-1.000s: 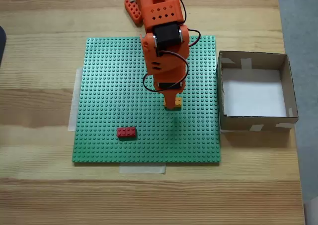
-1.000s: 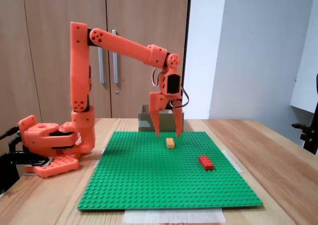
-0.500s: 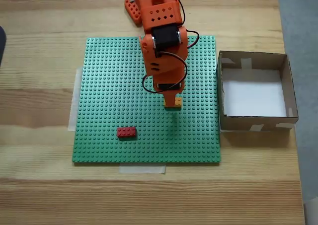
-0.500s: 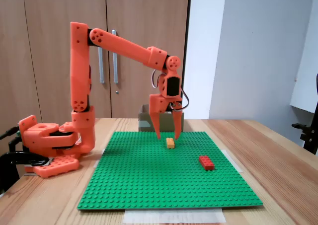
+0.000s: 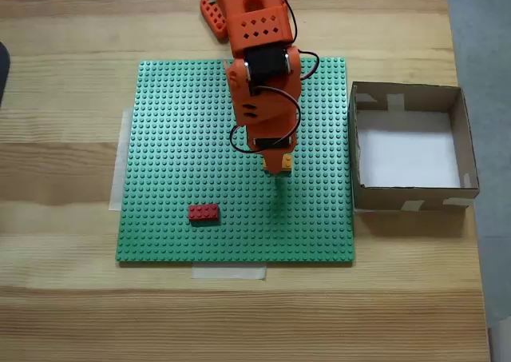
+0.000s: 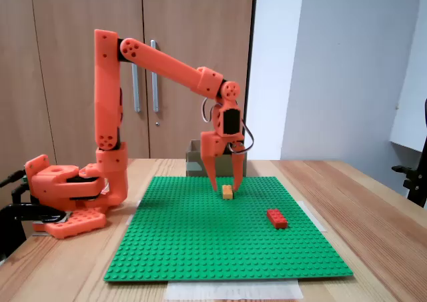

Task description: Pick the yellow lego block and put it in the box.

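The yellow lego block [image 5: 281,165] sits on the green studded baseplate [image 5: 176,138], right of its middle, partly covered by the orange arm in a fixed view from above. My gripper [image 6: 225,188] is open and points straight down, one finger on each side of the yellow lego block [image 6: 227,193], tips close to the plate. From above, the gripper [image 5: 276,161] lies directly over the block. The box [image 5: 407,196], brown cardboard with a white bottom, stands off the plate's right edge; from the side a corner of the box [image 6: 194,163] shows behind the gripper.
A red brick [image 5: 204,212] lies on the plate near its front left; in a fixed view from the side the red brick [image 6: 277,218] is right of the gripper. The arm's base [image 6: 63,192] stands on the wooden table [image 5: 64,298] beyond the plate.
The gripper has come down a little, so its open fingers now stand around the yellow block instead of above it. Block, red brick and box have not moved.
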### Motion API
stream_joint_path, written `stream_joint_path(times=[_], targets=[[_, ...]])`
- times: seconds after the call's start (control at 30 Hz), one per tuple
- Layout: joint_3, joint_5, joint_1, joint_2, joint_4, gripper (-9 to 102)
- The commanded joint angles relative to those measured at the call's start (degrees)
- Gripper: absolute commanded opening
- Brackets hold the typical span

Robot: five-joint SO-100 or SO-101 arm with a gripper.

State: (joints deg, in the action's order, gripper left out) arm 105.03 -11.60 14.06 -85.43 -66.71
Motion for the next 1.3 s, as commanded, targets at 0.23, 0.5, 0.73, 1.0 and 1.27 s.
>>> stream_joint_path(times=[0.23, 0.5, 0.73, 1.0, 1.27], targets=[[0.9, 1.1, 0.2, -2.1, 3.1, 16], [2.6, 0.8, 0.3, -3.6, 4.8, 13], [2.8, 1.4, 0.1, -4.6, 5.3, 5], [3.0, 1.8, -0.1, -5.5, 5.0, -1], [2.0, 1.5, 0.0, -6.7, 3.7, -1]])
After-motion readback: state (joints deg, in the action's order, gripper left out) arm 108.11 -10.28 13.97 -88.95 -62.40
